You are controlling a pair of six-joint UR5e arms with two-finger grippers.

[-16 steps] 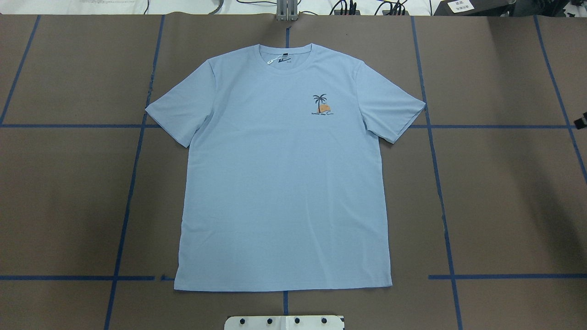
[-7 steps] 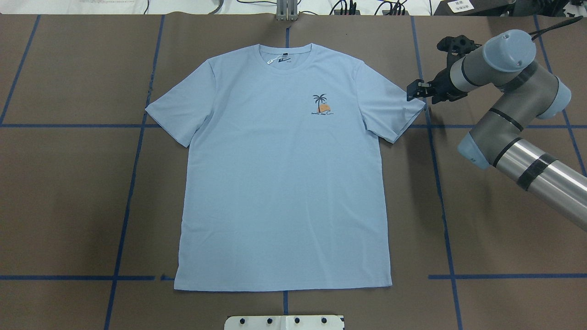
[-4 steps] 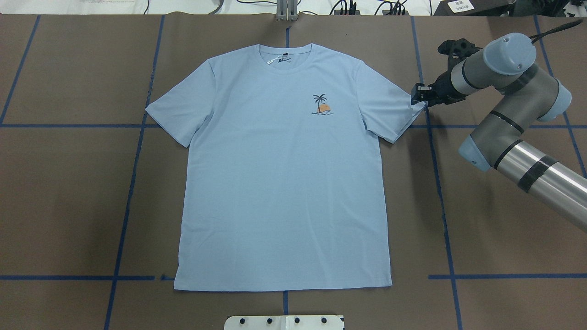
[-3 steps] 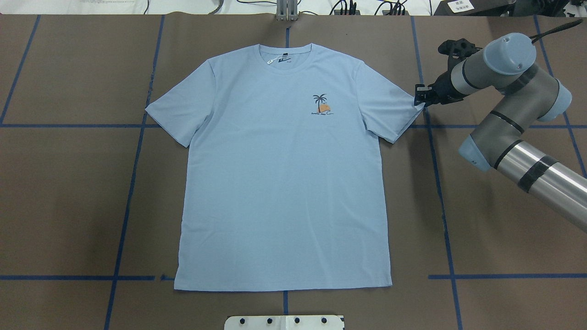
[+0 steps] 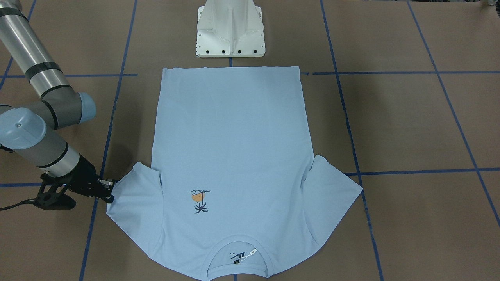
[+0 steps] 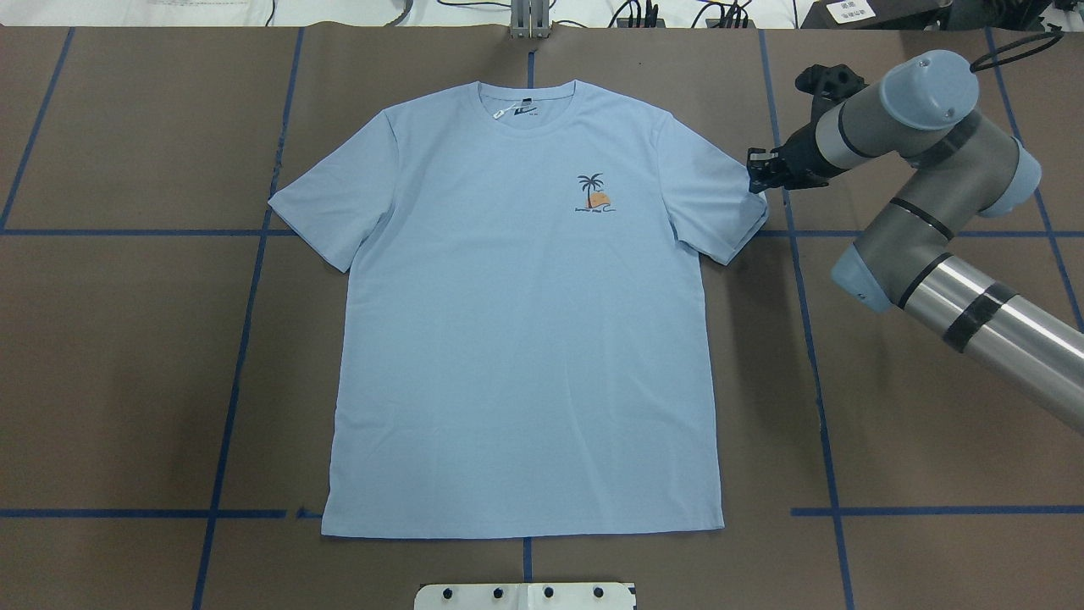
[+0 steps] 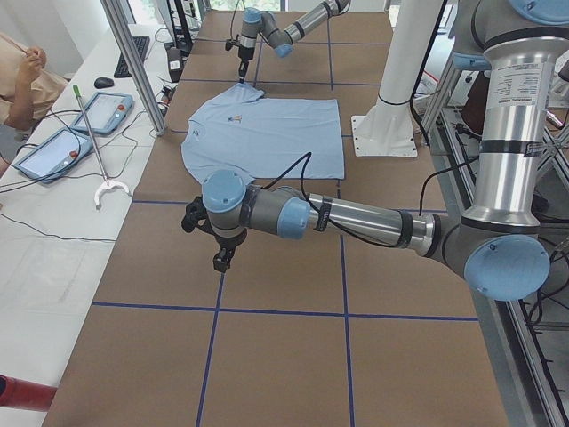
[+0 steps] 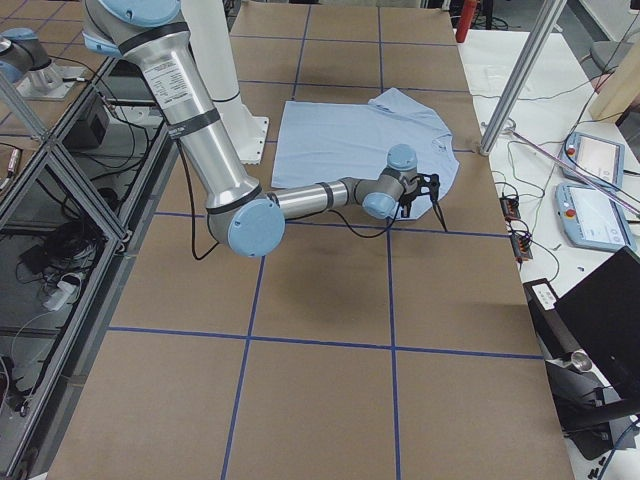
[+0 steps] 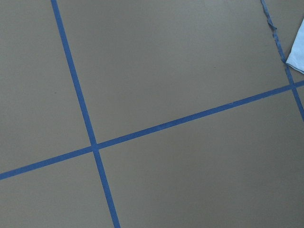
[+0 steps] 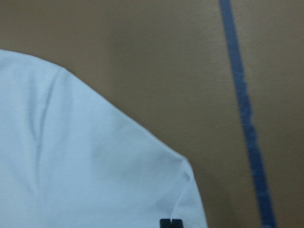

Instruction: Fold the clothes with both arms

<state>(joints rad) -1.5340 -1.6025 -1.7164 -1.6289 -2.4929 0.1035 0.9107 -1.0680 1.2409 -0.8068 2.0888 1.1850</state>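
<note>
The left gripper [image 7: 222,260] hung pointing down over the bare brown table [image 6: 127,381], well apart from the T-shirt [image 6: 525,339]. It showed only in the side view, so I cannot tell how far its jaws stood apart. Under it, its wrist camera saw two crossing blue tape lines [image 9: 92,142], with only a scrap of pale cloth at the picture's edge.

The T-shirt lay flat and face up between the two grippers, spread out from the right gripper's tips toward the left arm's side. Its hem was nearest the white pedestal base [image 5: 230,27] and its round neck was farthest from it. The palm-tree print [image 6: 594,195] sat on the chest, on the half nearer the right gripper. The dark neck label [image 6: 525,110] lay further off, inside the collar.

The right gripper [image 6: 756,174] was down at the outer corner of the near sleeve [image 6: 711,195], touching it. Its two dark fingertips [image 10: 165,222] were pressed together with the sleeve's hem between them (the wrist view showed no gap). Behind the gripper, the right arm [image 6: 931,169] bent back over a blue tape line.
</note>
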